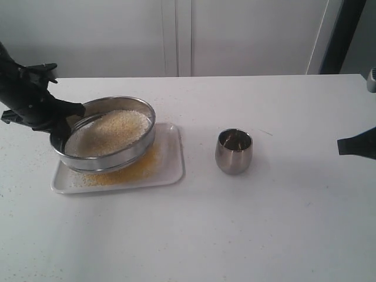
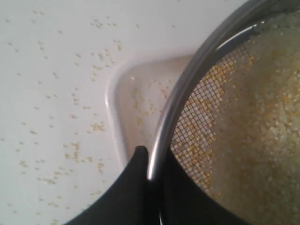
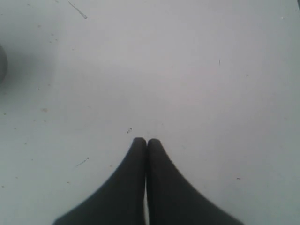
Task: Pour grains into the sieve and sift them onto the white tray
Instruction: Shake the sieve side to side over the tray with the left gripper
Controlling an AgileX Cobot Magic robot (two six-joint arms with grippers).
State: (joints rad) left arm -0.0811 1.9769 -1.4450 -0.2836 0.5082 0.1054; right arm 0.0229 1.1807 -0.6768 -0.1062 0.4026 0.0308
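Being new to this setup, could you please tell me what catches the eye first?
The sieve, holding pale grains, sits over the white tray at left, its rim pinched by the left fingers. Golden granules dust the tray, and a steel cup stands to its right.

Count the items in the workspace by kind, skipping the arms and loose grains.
sieve: 1
white tray: 1
steel cup: 1
Total: 3
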